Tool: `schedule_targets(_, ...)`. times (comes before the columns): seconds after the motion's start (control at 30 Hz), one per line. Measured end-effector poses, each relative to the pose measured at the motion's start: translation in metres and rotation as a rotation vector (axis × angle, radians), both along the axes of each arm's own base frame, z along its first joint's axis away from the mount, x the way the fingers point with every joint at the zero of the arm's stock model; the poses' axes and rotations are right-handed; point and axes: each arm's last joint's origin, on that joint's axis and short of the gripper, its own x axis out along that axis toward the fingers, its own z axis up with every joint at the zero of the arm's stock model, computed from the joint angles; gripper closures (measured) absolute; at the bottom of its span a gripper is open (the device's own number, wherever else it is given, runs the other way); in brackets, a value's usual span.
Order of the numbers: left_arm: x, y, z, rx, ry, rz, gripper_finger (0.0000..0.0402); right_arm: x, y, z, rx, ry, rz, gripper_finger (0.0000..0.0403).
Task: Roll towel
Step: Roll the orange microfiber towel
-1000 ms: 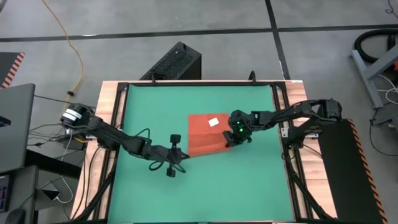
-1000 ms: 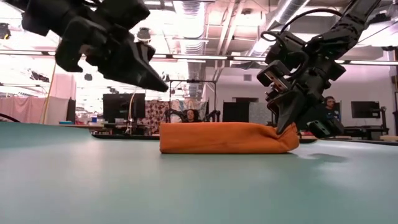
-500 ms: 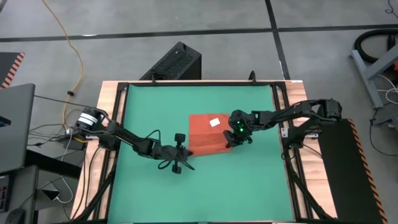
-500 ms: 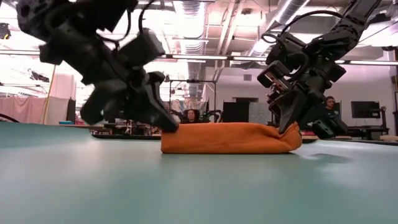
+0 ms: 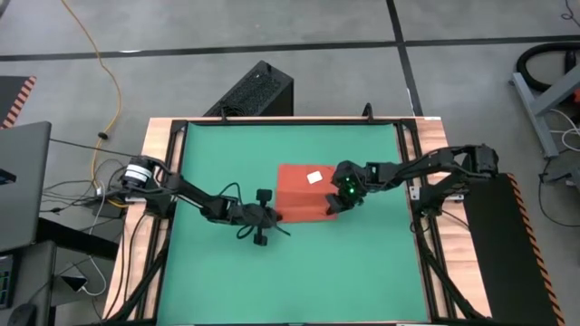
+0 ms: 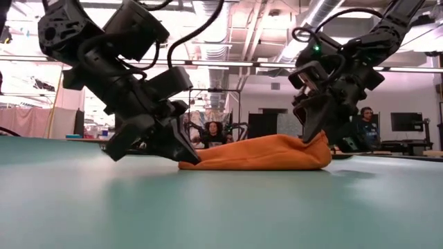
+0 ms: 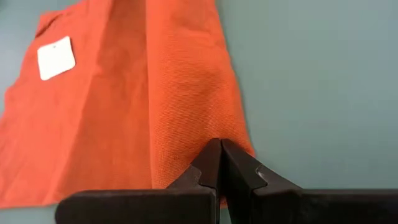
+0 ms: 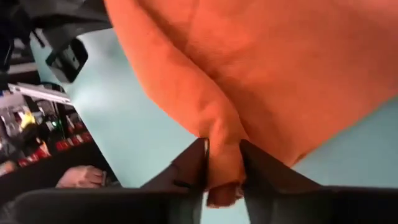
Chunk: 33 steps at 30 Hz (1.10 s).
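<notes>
progress looks early: the towel (image 5: 302, 193) lies on the green mat (image 5: 362, 272) of the table (image 5: 163, 154) as a thick folded pad rather than a roll, its white tag (image 5: 314, 177) facing up on the flat upper layer. the right end effector (image 8: 222, 163) has its two fingers pinched on a fold of orange cloth at the towel's edge, the fabric bunched between them and lifted a little, so in the low view that end of the towel (image 6: 259, 153) rises into a small peak under the right end effector (image 6: 313, 131) while the far end tapers flat to the mat. the left end effector (image 7: 220, 163) is fully closed with nothing between its fingers, its tips meeting right at the towel's near edge (image 7: 149, 106), just ahead of it (touching or a hair above, the wrist view does not settle it); in the low view the left end effector (image 6: 181, 153) is down at mat level against the low end of the cloth. judging from this, one thick fold or first turn exists and the right-hand corner is secured, but no tight cylinder has formed, and most of the flat cloth with the tag is left to be turned over before the roll counts as done.
</notes>
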Motion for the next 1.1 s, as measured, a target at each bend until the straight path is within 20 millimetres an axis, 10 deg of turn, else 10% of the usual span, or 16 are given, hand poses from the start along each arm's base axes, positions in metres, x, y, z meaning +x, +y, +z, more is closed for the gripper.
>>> schedule_targets(0.37, -0.001, 0.016, -0.004, -0.110, 0.061, 0.006, 0.0401, -0.008, 0.014, -0.001, -0.185, 0.054, 0.092, 0.0209)
schedule_targets(0.83, -0.001, 0.019, -0.005, -0.116, 0.070, -0.002, 0.0401, -0.036, 0.058, 0.045, -0.943, -0.050, 0.114, 0.0210)
schedule_targets(1.1, -0.001, 0.019, -0.004, -0.119, 0.055, 0.006, 0.0402, -0.020, 0.068, 0.029, -1.090, -0.051, 0.150, 0.0254)
